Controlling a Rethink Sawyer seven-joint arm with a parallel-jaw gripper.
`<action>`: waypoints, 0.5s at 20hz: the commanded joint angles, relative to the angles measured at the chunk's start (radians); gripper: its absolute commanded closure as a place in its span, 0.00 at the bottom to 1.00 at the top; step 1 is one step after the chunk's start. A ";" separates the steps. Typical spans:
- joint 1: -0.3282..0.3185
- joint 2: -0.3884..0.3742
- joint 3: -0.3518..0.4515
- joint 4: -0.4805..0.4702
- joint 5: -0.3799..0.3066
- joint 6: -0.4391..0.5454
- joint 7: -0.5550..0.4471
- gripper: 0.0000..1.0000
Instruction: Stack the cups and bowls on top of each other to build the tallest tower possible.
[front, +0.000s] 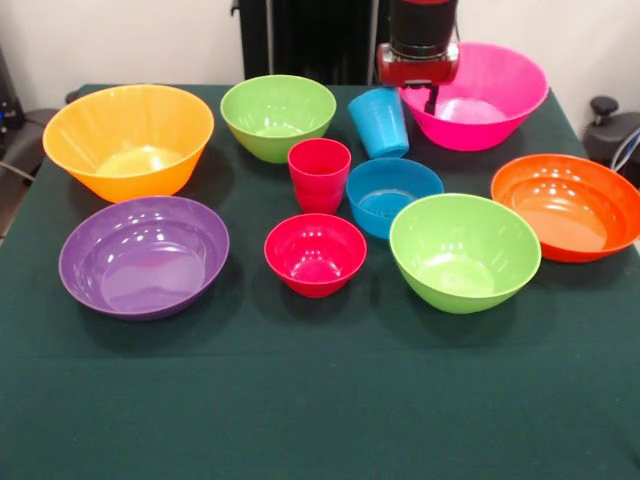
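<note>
My gripper (428, 92) hangs at the back of the table, over the near rim of the pink bowl (490, 100). The sky-blue cup (380, 122) sits tilted just left of and below it; I cannot tell if they touch. The red cup (319, 173) stands upright in the middle, with the small blue bowl (393, 195) to its right and the small red bowl (315, 253) in front. Around them are two lime green bowls (278, 115) (464, 250), a yellow-orange bowl (128, 140), a purple bowl (144, 255) and an orange bowl (565, 205). No tower shows; every piece stands singly.
A dark green cloth (320, 400) covers the table. The robot's black pedestal (310, 40) stands behind the far edge. Dark equipment (612, 135) sits off the right side of the table.
</note>
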 joint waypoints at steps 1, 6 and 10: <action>-0.037 -0.017 0.156 -0.115 0.043 0.090 0.154 0.00; -0.032 0.012 0.178 -0.150 0.052 0.047 0.169 0.00; -0.033 -0.003 0.200 -0.157 0.065 0.086 0.170 0.00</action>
